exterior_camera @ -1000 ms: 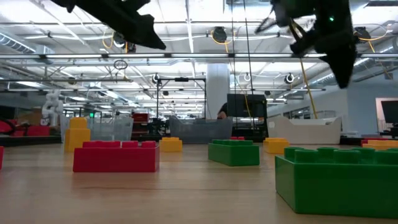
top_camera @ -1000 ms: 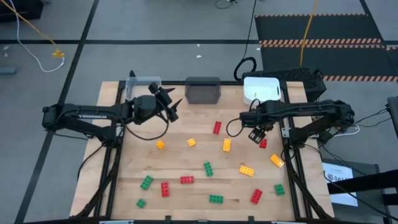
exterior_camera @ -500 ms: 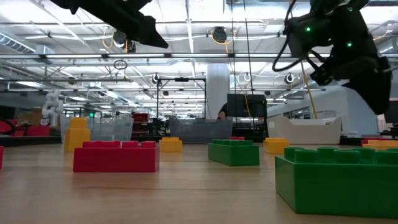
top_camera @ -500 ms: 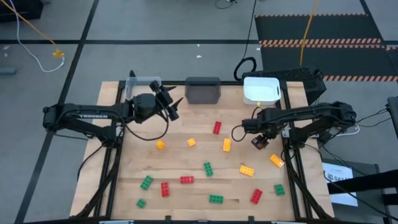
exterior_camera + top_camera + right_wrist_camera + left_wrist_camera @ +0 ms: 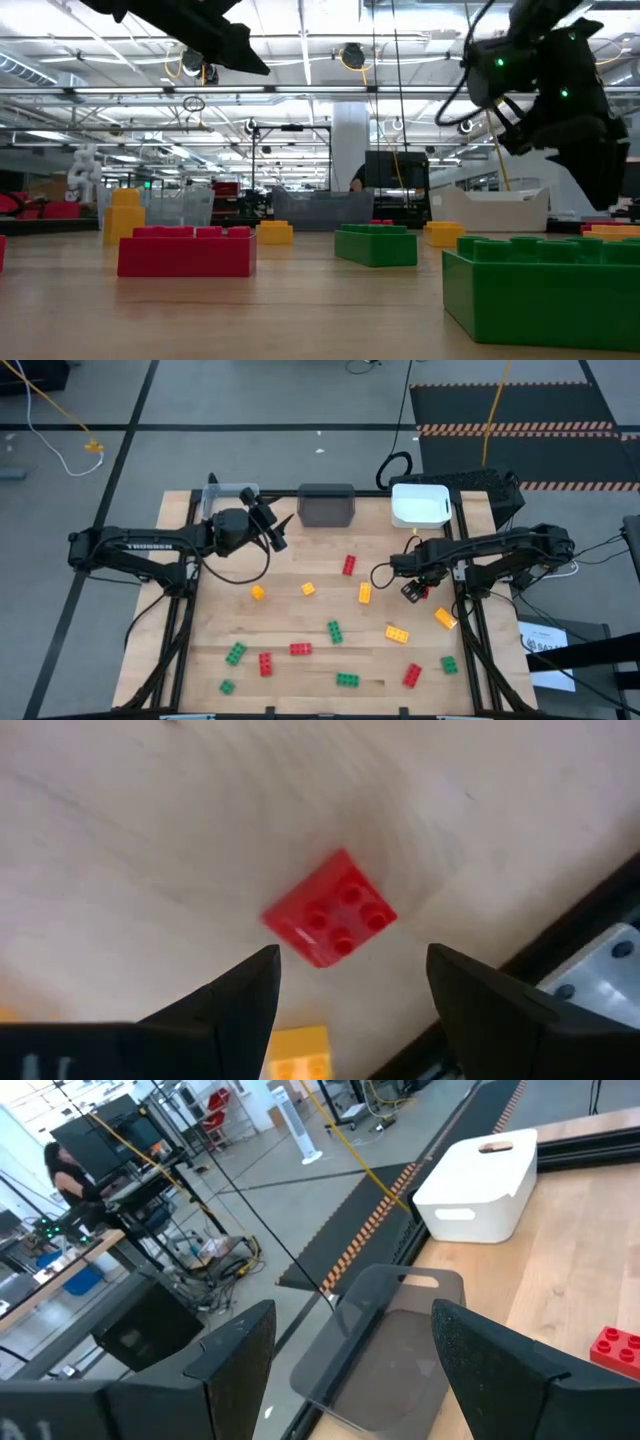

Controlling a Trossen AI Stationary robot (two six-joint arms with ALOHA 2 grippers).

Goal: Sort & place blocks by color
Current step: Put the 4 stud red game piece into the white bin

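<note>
We are seeing the right hand (image 5: 345,985) hovering, released, directly above a small red block (image 5: 330,920) on the worktop (image 5: 120,850). The left hand (image 5: 345,1345), released, is hanging near the dark grey bin (image 5: 385,1345).

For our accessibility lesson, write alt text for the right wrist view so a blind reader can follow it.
A small red block with four studs lies on the pale wooden table, framed between the two dark, spread fingers of the right gripper looking down on it. The corner of a yellow block shows beside one finger, and a dark table edge with a metal bracket lies beyond.
</note>
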